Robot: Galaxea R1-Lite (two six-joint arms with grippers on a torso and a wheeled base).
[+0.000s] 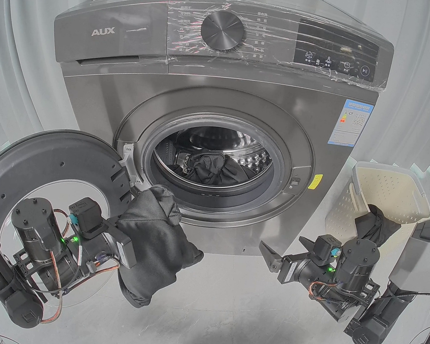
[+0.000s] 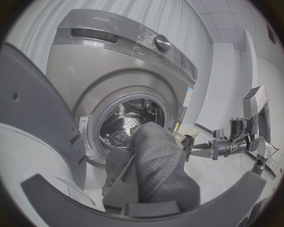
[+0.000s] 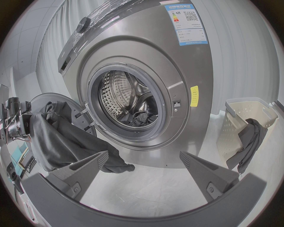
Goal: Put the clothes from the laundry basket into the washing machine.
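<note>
The grey washing machine (image 1: 217, 100) stands with its round door (image 1: 40, 163) swung open to the left. A dark garment (image 1: 210, 167) lies inside the drum. My left gripper (image 1: 123, 249) is shut on a dark grey garment (image 1: 155, 239), which hangs just below and left of the drum opening; the same garment (image 2: 159, 165) drapes over the fingers. My right gripper (image 1: 272, 258) stands open and empty low in front of the machine's right side, its fingers (image 3: 88, 168) spread wide. A cream laundry basket (image 1: 399, 193) at the right has a dark garment (image 1: 375, 225) hanging over its rim.
The open door takes up the space behind my left arm. The basket (image 3: 251, 102) leans against the curtain beside the machine's right corner. Pale bare floor (image 1: 232, 307) lies between the two arms in front of the machine.
</note>
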